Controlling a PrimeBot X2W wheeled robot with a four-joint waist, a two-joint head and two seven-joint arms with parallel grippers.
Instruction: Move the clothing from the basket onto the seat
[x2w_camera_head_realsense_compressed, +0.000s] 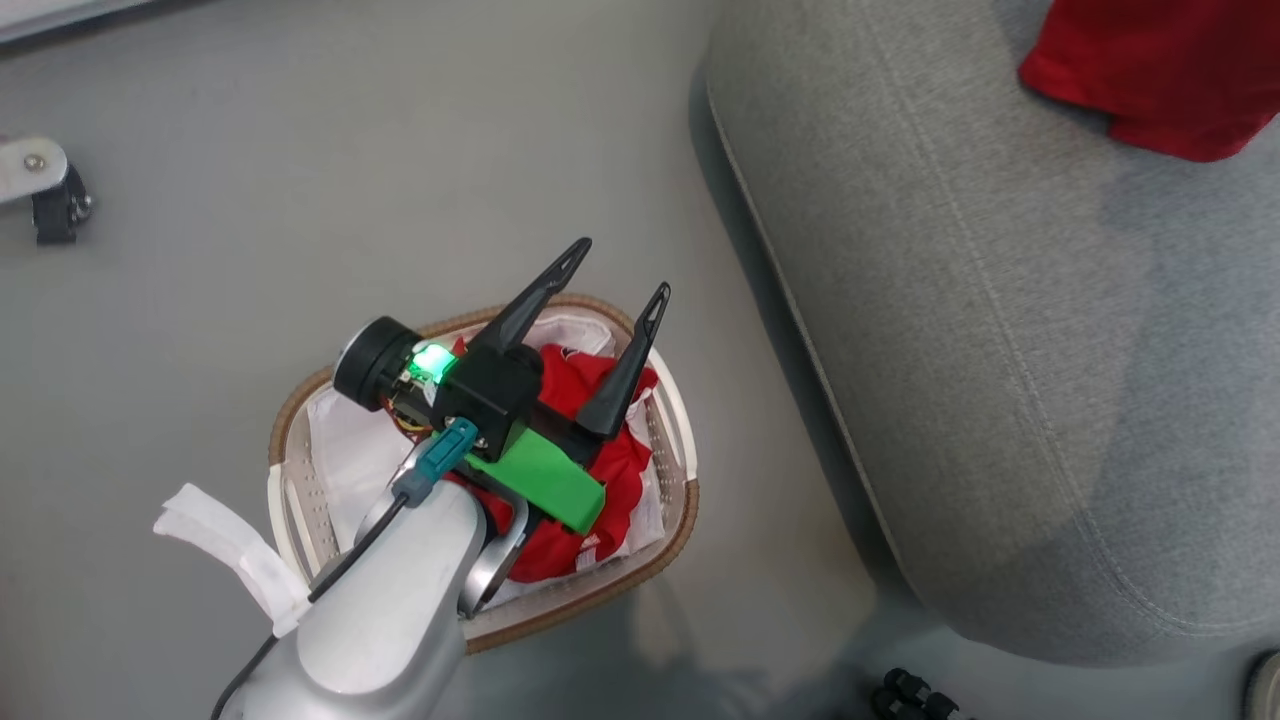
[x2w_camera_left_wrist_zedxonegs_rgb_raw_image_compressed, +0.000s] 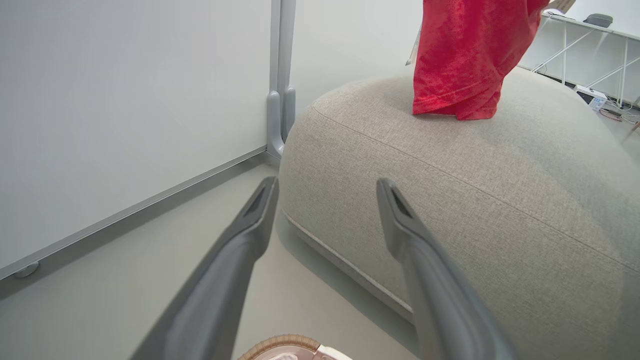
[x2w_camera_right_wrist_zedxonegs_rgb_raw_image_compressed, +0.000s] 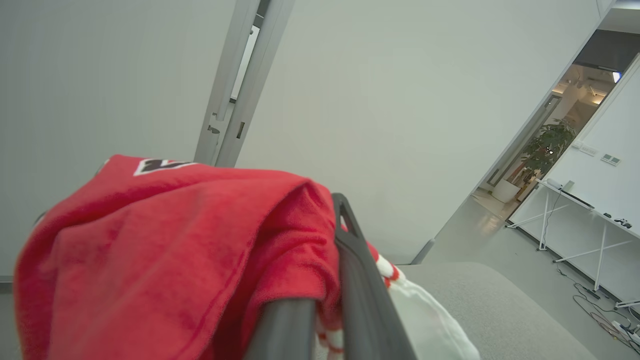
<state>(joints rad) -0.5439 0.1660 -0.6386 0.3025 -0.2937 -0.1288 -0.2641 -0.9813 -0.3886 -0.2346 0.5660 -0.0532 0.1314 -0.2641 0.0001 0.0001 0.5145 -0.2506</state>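
Below my head, my left gripper (x2w_camera_head_realsense_compressed: 625, 265) hovers spread wide, empty, over basket (x2w_camera_head_realsense_compressed: 600, 585) on floor (x2w_camera_head_realsense_compressed: 300, 200); one jersey (x2w_camera_head_realsense_compressed: 575, 385) lies crumpled inside on white liner (x2w_camera_head_realsense_compressed: 350, 460). Farther right, my right gripper (x2w_camera_right_wrist_zedxonegs_rgb_raw_image_compressed: 336, 212) clamps second jersey (x2w_camera_head_realsense_compressed: 1160, 70), hanging hem touching seat (x2w_camera_head_realsense_compressed: 1000, 350).

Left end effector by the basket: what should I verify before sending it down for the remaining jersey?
1. Left end effector open: ok.
2. Crumpled red jersey left in oval cream plastic basket: ok.
3. Aimed at that jersey: not ok, its fingers point towards the large grey fabric seat.
4. White fabric liner clear of the grab: cannot tell.
5. Other red jersey released on seat: not ok, right end effector is shut on it.
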